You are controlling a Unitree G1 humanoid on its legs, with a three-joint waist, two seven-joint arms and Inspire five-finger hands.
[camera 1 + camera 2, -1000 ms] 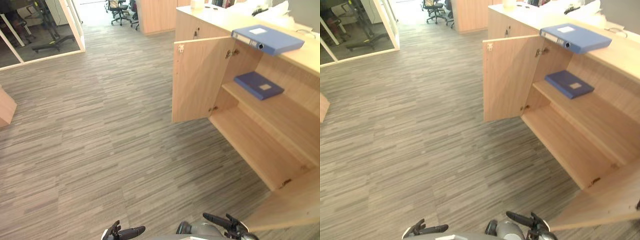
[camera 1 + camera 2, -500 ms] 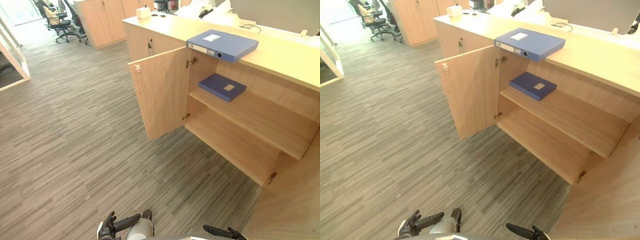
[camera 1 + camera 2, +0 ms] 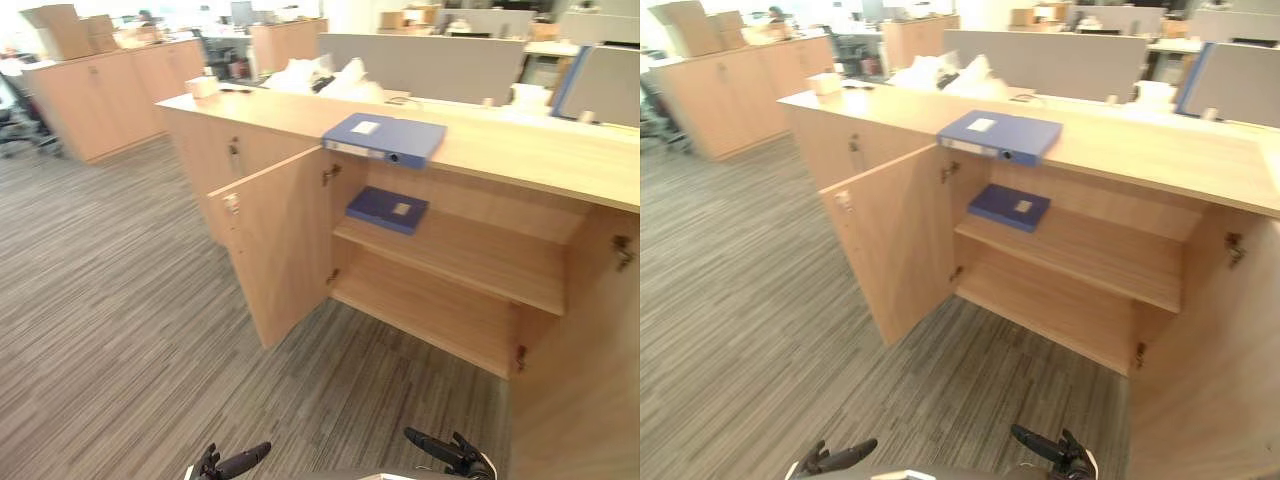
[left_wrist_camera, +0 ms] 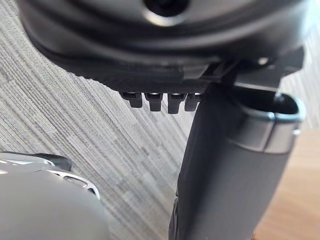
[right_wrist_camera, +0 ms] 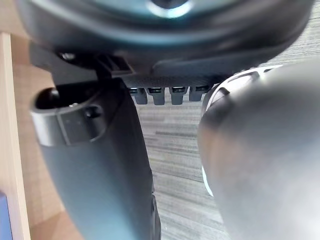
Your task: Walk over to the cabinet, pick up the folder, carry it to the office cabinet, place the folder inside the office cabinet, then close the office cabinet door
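A long wooden cabinet (image 3: 200, 135) stands in an open office on a grey striped carpet (image 3: 100, 330). Its pale surface (image 3: 520, 150) carries the folder (image 3: 385, 138), a thick blue one lying flat near the front edge, above the open compartment. The folder has a white label on its cover and another along its spine; the writing is too small to read.

Both doors of that compartment stand open: one door (image 3: 280, 250) swings out toward the carpet, and the second door (image 3: 585, 330) is close to the camera. On the upper shelf (image 3: 470, 260) lies a thinner folder (image 3: 387, 209), darker blue, with a small pale label that is also unreadable. The lower shelf (image 3: 420, 310) is bare wood.

Farther along the surface sit a heap of white stuff (image 3: 320, 78) and a small cream box (image 3: 203, 86). Behind it runs a grey partition (image 3: 430, 65). More wooden cabinets (image 3: 100, 95) line the back, with cardboard boxes (image 3: 60, 28) on top.

The left hand (image 3: 235, 462) and the right hand (image 3: 445, 452) hang low over the carpet, well apart from the folder. In the left wrist view the fingers (image 4: 155, 101) are loose and hold nothing, with carpet beyond them. The right wrist view shows the same of its fingers (image 5: 157, 95), with wood beside the carpet.
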